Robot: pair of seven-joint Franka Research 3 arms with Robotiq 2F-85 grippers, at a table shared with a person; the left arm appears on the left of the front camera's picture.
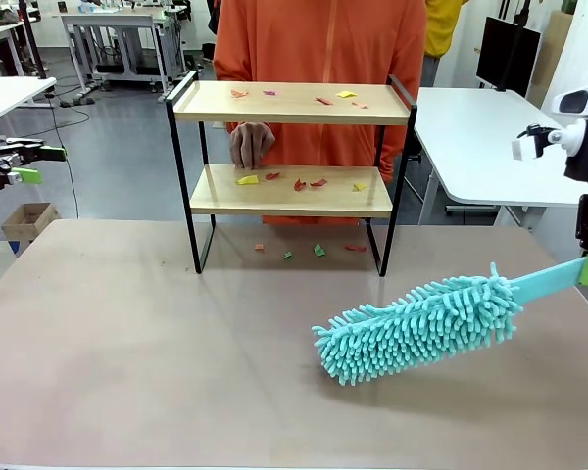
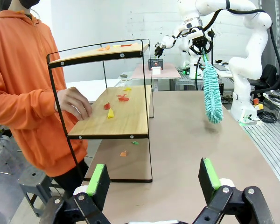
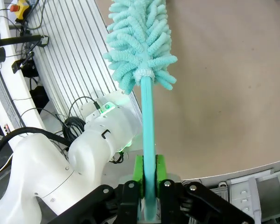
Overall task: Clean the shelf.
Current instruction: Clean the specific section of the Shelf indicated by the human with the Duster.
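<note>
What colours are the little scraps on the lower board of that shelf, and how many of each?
Yellow scraps: 2
Red scraps: 3
Total on the lower board of the shelf: 5

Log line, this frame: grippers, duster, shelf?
left gripper: open | right gripper: shut on duster | duster: over table, off shelf | shelf: scraps on both boards | person's hand: at lower board
</note>
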